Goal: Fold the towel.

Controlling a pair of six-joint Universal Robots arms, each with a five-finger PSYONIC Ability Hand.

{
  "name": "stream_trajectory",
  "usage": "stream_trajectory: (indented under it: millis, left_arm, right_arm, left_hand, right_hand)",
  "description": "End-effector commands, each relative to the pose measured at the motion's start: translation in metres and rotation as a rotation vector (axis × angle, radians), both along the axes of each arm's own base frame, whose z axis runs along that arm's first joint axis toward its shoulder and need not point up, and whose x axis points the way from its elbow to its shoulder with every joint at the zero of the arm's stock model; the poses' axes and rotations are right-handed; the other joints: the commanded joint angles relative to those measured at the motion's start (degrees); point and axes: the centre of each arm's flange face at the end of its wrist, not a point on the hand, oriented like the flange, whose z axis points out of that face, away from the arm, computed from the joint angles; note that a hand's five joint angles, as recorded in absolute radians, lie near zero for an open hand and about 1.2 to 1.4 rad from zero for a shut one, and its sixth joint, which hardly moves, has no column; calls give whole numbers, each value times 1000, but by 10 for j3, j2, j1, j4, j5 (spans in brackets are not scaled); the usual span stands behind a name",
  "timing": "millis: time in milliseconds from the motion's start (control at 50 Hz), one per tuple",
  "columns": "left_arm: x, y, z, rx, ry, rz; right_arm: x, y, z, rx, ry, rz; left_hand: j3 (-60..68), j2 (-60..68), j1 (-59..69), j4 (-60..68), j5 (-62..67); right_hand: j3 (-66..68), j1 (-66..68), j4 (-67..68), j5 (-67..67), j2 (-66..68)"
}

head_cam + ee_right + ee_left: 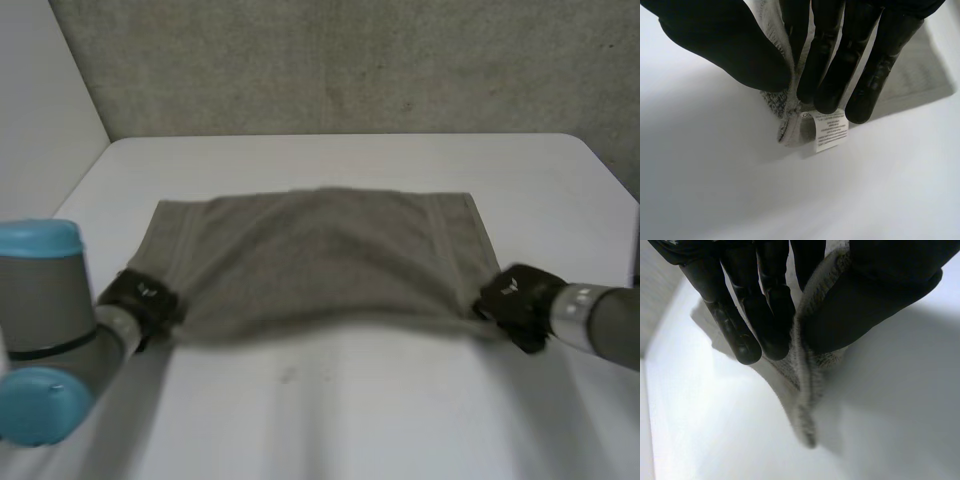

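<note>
White tabletop [340, 410] spreads below me, with a rough grey wall [350, 60] across the top of the frame. My left hand [140, 298], at the lower left of the head view, is clamped on the near left corner of the grey-brown terry towel [320, 260], thumb squeezing the hem against my fingers [765, 315]. My right hand [515, 295], at the right edge, pinches the near right corner likewise, a small white care label [831, 130] hanging just past its fingertips. Both forearms reach in low from the sides. The towel spans mid-frame, its near edge bowing away from me between my hands.
</note>
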Motion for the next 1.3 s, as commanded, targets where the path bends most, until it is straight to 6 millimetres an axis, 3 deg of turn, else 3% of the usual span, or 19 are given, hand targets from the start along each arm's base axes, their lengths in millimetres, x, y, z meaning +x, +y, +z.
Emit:
stream_trajectory:
  millis: [20,80,180,360,460,540,620,720,840,920,940,960,980,1000,1020,1080,1180,1220,1300]
  left_arm:
    - [24,58,50,152,-29,-11]
    - [18,66,67,126,42,-89]
    - [17,53,83,58,108,-125]
    - [5,-9,53,20,84,-90]
    - [-9,-47,40,-50,73,-80]
    - [-21,-81,38,-145,86,-21]
    - [-28,-101,36,-195,99,5]
    - [-48,-121,29,-246,111,-18]
    - [-59,-154,26,-376,131,1]
    - [-61,-160,20,-387,131,5]
    - [-61,-161,16,-383,129,5]
    - [-61,-161,16,-382,129,5]
    - [-61,-162,13,-378,128,5]
    - [-61,-162,11,-375,127,8]
    - [-61,-162,11,-375,127,8]
    - [-63,-160,14,-378,136,8]
    - [-73,-150,33,-402,180,8]
    - [-71,-142,54,-420,236,39]
    - [-69,-130,66,-408,300,50]
  right_arm:
    - [-25,50,45,232,84,32]
    - [-25,51,62,144,72,49]
    - [-28,32,63,72,55,36]
    - [-21,-21,49,-65,-25,-56]
    - [19,-55,35,-244,-72,-51]
    - [30,-72,26,-351,-66,-64]
    - [44,-102,10,-506,-95,-75]
    - [59,-121,-4,-612,-124,-58]
    - [67,-143,-25,-659,-127,-66]
    - [68,-152,-38,-654,-121,-73]
    - [69,-153,-44,-650,-121,-70]
    - [70,-155,-48,-645,-119,-69]
    - [70,-155,-48,-645,-119,-69]
    - [70,-156,-50,-645,-119,-69]
    - [70,-156,-50,-645,-119,-69]
    - [71,-156,-45,-650,-136,-70]
    - [67,-151,-6,-680,-210,-104]
    - [62,-140,23,-675,-300,-134]
    - [58,-126,46,-652,-388,-160]
  left_hand:
    - [104,102,111,102,102]
    - [104,102,111,102,102]
    - [104,102,111,102,102]
    - [104,102,111,102,102]
    - [104,102,111,102,102]
    - [104,102,111,102,102]
    - [104,102,111,102,102]
    - [104,102,111,102,102]
    - [104,102,111,102,102]
    - [87,86,94,86,85]
    - [-89,-91,-82,-91,-92]
    - [-91,-93,-84,-93,-93]
    - [-378,-379,-370,-379,-380]
    - [-596,-598,-589,-598,-598]
    - [-596,-598,-589,-598,-598]
    - [-596,-598,-589,-598,-598]
    - [-596,-598,-589,-598,-598]
    - [-596,-598,-589,-598,-598]
    - [-596,-598,-589,-598,-598]
  right_hand:
    - [119,260,116,109,124]
    - [119,260,116,109,124]
    - [119,260,116,109,124]
    - [119,260,116,109,124]
    - [119,260,116,109,124]
    - [119,260,116,109,124]
    - [119,260,116,109,124]
    - [119,260,116,109,124]
    - [119,260,116,109,124]
    - [119,260,116,109,124]
    - [91,233,88,81,96]
    - [-288,-147,-291,-298,-284]
    - [-292,-151,-295,-302,-288]
    - [-581,-440,-584,-591,-576]
    - [-581,-440,-584,-591,-576]
    - [-581,-440,-584,-591,-576]
    - [-581,-440,-584,-591,-576]
    - [-581,-440,-584,-591,-576]
    - [-581,-440,-584,-591,-576]
